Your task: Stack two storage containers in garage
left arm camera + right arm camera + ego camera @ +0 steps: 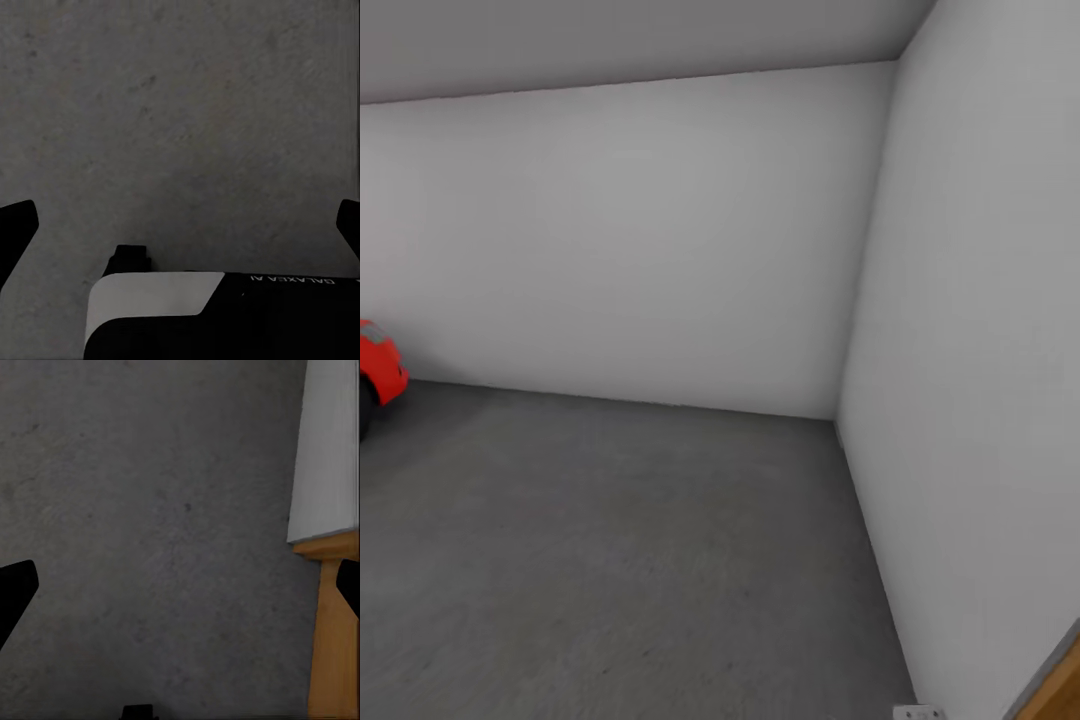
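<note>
I am looking into the garage: pale grey walls point(640, 240) meet in a corner over the dark grey concrete floor point(610, 560). The two storage containers are out of view. My left gripper point(180, 225) is open above bare concrete, its black fingertips point(15, 225) spread to the picture's edges with nothing between them. My right gripper point(180, 585) is open too, hanging over the same grey floor point(150, 525), and it holds nothing.
The front of a red car point(378, 365) pokes in at the far left. A grey wall point(970, 380) runs along the right side. A wood-coloured strip point(334, 637) and pale wall base point(326, 450) lie beside my right gripper. The robot's base point(225, 315) shows under the left gripper.
</note>
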### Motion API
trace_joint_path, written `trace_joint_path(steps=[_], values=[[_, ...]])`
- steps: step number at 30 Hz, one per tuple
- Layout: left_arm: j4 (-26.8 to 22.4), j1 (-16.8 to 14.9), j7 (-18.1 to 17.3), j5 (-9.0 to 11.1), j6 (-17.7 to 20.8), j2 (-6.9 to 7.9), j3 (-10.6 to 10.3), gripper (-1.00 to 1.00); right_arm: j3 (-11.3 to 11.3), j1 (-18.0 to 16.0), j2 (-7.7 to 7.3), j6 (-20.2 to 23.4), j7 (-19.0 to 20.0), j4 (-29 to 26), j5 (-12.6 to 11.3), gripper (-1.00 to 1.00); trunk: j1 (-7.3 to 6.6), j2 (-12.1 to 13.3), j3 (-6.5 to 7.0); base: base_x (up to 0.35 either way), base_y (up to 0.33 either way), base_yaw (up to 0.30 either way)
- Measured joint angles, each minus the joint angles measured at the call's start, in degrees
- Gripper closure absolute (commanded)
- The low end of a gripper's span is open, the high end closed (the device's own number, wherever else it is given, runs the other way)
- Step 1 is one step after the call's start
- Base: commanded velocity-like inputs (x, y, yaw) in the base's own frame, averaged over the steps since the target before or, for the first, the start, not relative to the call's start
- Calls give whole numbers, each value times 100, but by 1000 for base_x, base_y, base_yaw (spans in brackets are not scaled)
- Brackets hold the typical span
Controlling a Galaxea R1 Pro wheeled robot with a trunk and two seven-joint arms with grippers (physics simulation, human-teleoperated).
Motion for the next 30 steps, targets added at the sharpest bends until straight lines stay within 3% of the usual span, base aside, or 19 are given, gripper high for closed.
trace_joint_path(steps=[10, 21, 30], values=[[-1, 0, -1, 0, -3, 0, 1, -100, -12, 1, 0, -3, 1, 2, 0, -100, 0, 0, 0, 0, 18, -278], [-2, 0, 0, 0, -5, -1, 3, -100, -22, 0, 0, -3, 12, 2, 0, -100, 0, 0, 0, 0, 248, -278], [0, 0, -1, 0, -15, 0, 0, -100, -10, 1, 0, -4, 16, 1, 0, -100, 0, 0, 0, 0, 51, -278]])
